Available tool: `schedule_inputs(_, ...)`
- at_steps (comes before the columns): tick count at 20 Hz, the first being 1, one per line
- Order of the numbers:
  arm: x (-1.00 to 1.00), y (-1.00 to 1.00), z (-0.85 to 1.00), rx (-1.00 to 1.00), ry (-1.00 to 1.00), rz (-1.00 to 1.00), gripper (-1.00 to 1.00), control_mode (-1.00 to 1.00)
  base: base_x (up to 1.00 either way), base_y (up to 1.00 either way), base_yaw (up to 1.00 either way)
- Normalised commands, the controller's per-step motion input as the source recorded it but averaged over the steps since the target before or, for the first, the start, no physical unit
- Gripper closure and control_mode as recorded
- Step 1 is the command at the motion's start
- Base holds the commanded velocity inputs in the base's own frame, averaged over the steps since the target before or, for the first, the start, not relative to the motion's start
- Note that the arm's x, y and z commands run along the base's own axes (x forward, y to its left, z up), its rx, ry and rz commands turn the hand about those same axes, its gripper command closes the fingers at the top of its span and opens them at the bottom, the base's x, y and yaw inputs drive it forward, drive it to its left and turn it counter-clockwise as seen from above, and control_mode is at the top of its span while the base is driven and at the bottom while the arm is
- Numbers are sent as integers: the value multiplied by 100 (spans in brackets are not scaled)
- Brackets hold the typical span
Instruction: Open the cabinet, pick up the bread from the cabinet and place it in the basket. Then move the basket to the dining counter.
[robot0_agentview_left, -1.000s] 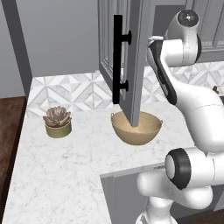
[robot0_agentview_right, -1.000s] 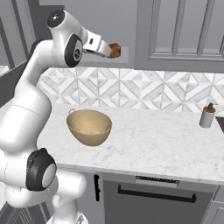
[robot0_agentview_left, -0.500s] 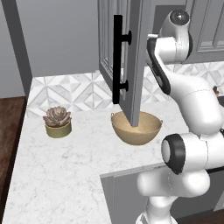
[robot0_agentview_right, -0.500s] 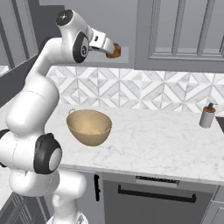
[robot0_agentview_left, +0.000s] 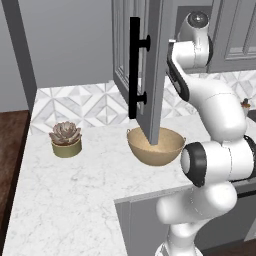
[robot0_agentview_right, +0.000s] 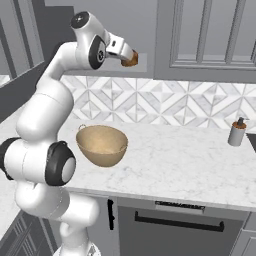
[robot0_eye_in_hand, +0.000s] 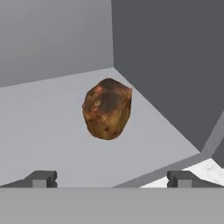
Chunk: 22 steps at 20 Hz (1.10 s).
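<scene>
From the left base view, the cabinet (robot0_agentview_left: 150, 75) door stands swung out toward the camera, its black bar handle (robot0_agentview_left: 135, 67) edge-on, so the way to the shelf is clear. The arm reaches up behind that door, and the door hides the hand. The basket (robot0_agentview_left: 155, 146) sits on the desk (robot0_agentview_left: 75, 190) well below where the arm reaches, directly under the open door, which looks like a convenient spot for a short drop once the loaf is out. A potted succulent (robot0_agentview_left: 66, 139) stands on the desk far off to the side, out of the way.

From the right base view, the gripper (robot0_agentview_right: 131, 57) points into the cabinet opening, with the bread (robot0_agentview_right: 131, 60) at its tip, just ahead of the jaws. The basket (robot0_agentview_right: 101, 145) waits low beneath the hand. A small soap bottle (robot0_agentview_right: 236, 132) stands well off on the far side of the desk.

From the hand view, the bread (robot0_eye_in_hand: 107, 108) lies on the grey cabinet shelf straight ahead of the jaws, centred between them and close to the back corner. The two fingertips (robot0_eye_in_hand: 41, 178) are spread to their widest, one on each side, and touch nothing: the jaws are open and empty. This looks like the final line-up before pushing forward to straddle the loaf and closing.
</scene>
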Motion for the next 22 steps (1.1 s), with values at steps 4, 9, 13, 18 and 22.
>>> schedule_inputs(4, 33, -1, -11, 0, 0, 0, -100, -100, 0, 0, 0)
schedule_inputs(9, 37, -6, -1, 0, 1, 0, -100, -100, 0, 0, 0)
schedule_inputs(13, 35, -15, -3, 0, 5, 0, -100, -100, 0, 0, 0)
schedule_inputs(18, 38, -8, -7, 0, 4, 0, -100, -100, 0, 0, 0)
schedule_inputs(22, 35, 0, -3, 0, 4, 0, -100, -100, 0, 0, 0)
